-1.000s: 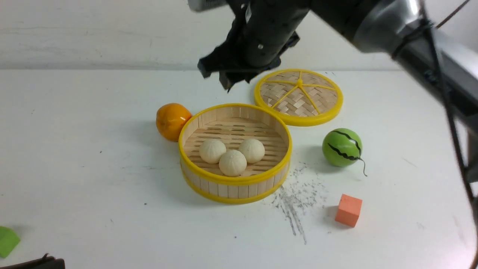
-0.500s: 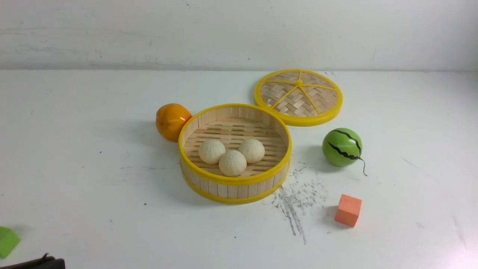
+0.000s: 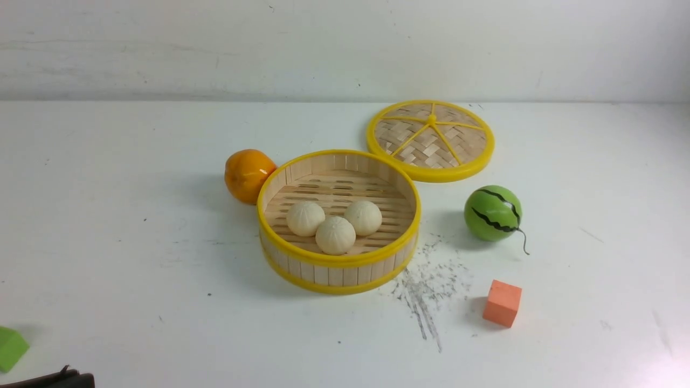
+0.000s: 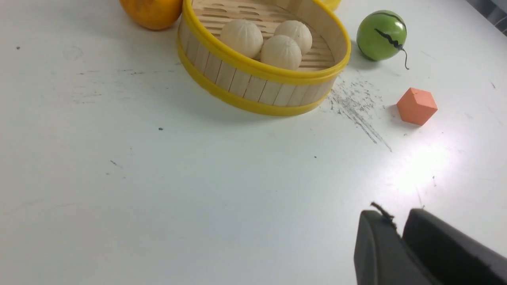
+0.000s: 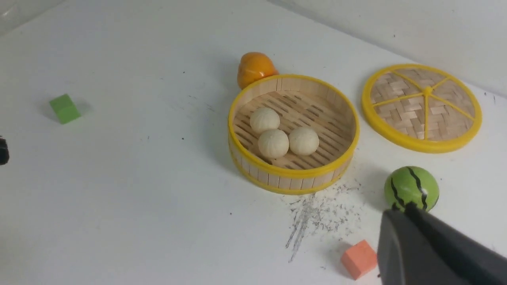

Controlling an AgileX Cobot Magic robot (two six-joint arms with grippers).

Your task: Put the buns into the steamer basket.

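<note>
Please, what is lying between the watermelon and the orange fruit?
The steamer basket with the buns lies between them, seen in the front view.

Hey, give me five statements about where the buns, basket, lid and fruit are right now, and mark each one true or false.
1. All three buns are inside the steamer basket. True.
2. The woven lid covers the basket. False: it lies beyond it, to the right.
3. The orange fruit is on the basket's left side. True.
4. The striped watermelon ball sits inside the basket. False: it is on the table, right of the basket.
5. The basket is upside down. False: its open side faces up.
</note>
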